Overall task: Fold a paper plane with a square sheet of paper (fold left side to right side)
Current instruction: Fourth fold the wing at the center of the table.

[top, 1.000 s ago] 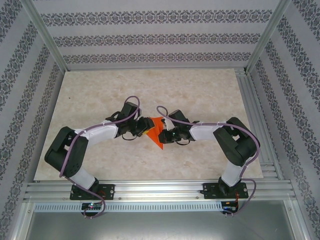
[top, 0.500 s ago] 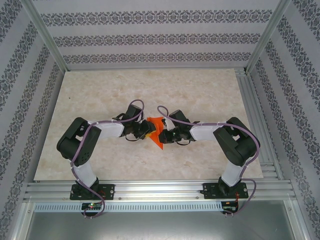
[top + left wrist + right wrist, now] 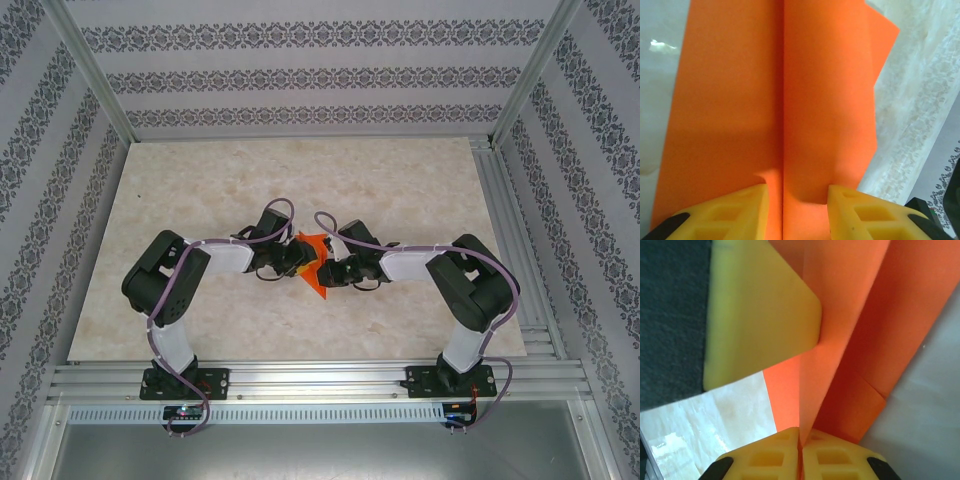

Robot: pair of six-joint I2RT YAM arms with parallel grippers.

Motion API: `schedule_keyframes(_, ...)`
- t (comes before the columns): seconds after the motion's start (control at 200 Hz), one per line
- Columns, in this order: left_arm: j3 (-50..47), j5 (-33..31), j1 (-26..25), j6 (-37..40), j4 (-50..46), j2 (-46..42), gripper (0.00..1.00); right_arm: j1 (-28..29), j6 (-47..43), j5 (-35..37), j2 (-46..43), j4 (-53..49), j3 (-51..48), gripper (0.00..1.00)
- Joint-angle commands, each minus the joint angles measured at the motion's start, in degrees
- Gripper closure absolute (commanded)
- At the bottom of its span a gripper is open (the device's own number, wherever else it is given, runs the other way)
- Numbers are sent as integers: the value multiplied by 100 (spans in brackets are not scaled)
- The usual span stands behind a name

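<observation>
While the right arm (image 3: 470,290) is keeping the pose it had a second ago, the left arm (image 3: 170,290) is now standing with its elbow swung in toward the middle, and the left gripper (image 3: 291,257) is sitting closer against the paper plane (image 3: 314,264) than before. One orange sheet, two arms and two grippers are showing from above, each arm trailing one purple cable. The plane is lying near the middle of the table (image 3: 400,180), between the two grippers. From the left wrist, the paper plane (image 3: 830,100) is showing as smooth matte orange with a sharp straight centre ridge and a pointed flap at one edge; the left gripper (image 3: 796,192) is holding its two yellow fingers apart, one on each side of that ridge, and whether they are pressing it cannot be told. From the right wrist, the right gripper (image 3: 801,432) is squeezing its two fingers together on a raised fold of the paper plane (image 3: 850,325), while one flat, rounded yellow finger (image 3: 760,310) of the left gripper is lying against the sheet. All fingers are looking like moulded plastic with hollow cells. The table is looking like pale marbled stone.
</observation>
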Motion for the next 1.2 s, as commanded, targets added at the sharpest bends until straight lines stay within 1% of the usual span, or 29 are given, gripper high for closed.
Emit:
schedule_keyframes(0.0,-6,-106,-69,-33,41,98,62,-84,76,-185,112,173,-46,89)
schedule_keyframes(0.14,-22,-180,-82,-1,-52,131,62,-114,145,-312,117,255,-6,85)
schedule_keyframes(0.435,-5,-282,-81,43,-203,166,62,-136,138,-353,25,220,0,82)
schedule_keyframes(0.694,-7,-299,-82,49,-243,195,62,-240,120,-344,-269,141,-78,76)
schedule_keyframes(0.864,2,-287,-85,57,-265,219,62,-483,85,-433,-655,36,-195,71)
schedule_keyframes(0.949,3,-288,-82,60,-278,211,63,-670,77,-538,-779,21,-217,70)
schedule_keyframes(1.094,17,-297,-80,67,-292,194,63,-986,253,-798,-642,142,-35,70)
schedule_keyframes(1.194,39,-293,-86,75,-331,185,63,-1075,409,-841,-460,154,191,71)
